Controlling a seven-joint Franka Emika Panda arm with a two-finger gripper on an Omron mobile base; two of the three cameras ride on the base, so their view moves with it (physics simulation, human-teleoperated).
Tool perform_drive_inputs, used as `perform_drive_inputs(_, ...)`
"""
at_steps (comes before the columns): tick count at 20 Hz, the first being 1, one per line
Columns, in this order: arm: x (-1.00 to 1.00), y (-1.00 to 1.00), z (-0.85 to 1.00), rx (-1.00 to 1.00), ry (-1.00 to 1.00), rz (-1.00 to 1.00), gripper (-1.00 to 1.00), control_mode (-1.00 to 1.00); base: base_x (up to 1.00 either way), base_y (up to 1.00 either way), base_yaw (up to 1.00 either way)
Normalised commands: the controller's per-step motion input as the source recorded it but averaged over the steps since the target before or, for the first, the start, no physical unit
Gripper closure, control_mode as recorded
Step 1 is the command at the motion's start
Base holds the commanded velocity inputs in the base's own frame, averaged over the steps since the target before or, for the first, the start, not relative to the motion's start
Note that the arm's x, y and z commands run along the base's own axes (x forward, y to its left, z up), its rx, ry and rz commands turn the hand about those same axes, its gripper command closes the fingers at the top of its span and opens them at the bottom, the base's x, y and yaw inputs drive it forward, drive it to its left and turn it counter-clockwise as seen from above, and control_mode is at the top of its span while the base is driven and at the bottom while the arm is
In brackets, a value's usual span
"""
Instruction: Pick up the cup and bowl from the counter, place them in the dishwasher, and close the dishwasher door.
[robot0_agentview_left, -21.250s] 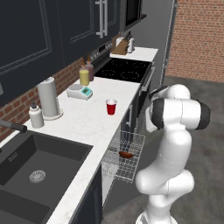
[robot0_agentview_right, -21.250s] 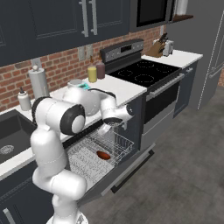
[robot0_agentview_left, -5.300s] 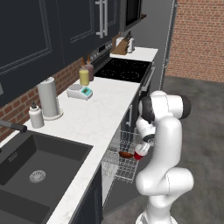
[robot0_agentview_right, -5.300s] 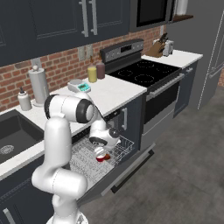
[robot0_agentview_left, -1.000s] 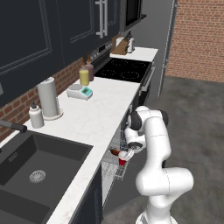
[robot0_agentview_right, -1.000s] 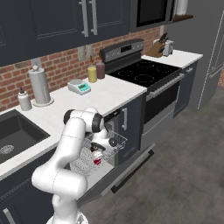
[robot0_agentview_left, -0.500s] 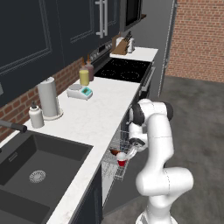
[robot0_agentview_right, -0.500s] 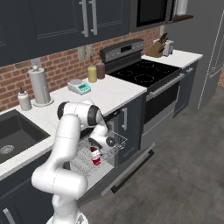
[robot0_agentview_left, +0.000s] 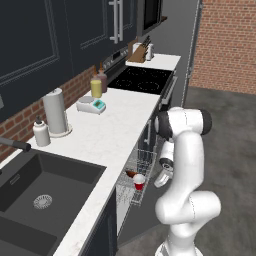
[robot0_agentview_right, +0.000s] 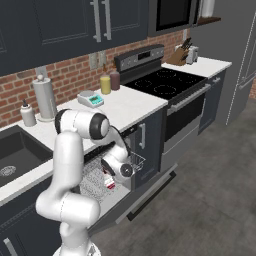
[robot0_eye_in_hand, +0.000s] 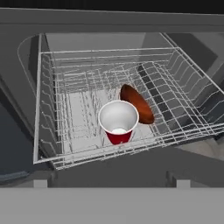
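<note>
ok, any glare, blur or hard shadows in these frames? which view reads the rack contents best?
Hand view: sharp, flat lighting, no glare; cup and bowl clear through the rack. Left base view: soft, cup small. Right base view: the arm partly hides the rack.

Red white-rimmed cup, red-brown bowl, silver wire rack.
</note>
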Motion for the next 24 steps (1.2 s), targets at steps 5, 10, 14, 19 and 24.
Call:
perform_drive_inputs(5, -0.26, -0.17, 0.59, -0.01, 0.0, -0.01, -1.0, -1.0, 0.0, 0.0, 0.0)
perform_drive_inputs(10, 0.0, 0.0, 0.59, -0.1, 0.01, 0.0, -1.0, -1.0, 0.0, 0.0, 0.0)
perform_drive_inputs(14, 0.0, 0.0, 0.35, -0.19, 0.03, 0.0, -1.0, -1.0, 0.0, 0.0, 0.0)
perform_drive_inputs(19, -0.03, -0.12, 0.04, -0.19, 0.0, 0.0, -1.0, -1.0, 0.0, 0.0, 0.0)
perform_drive_inputs(24, -0.02, -0.17, -0.09, -0.09, 0.0, 0.0, -1.0, -1.0, 0.0, 0.0, 0.0)
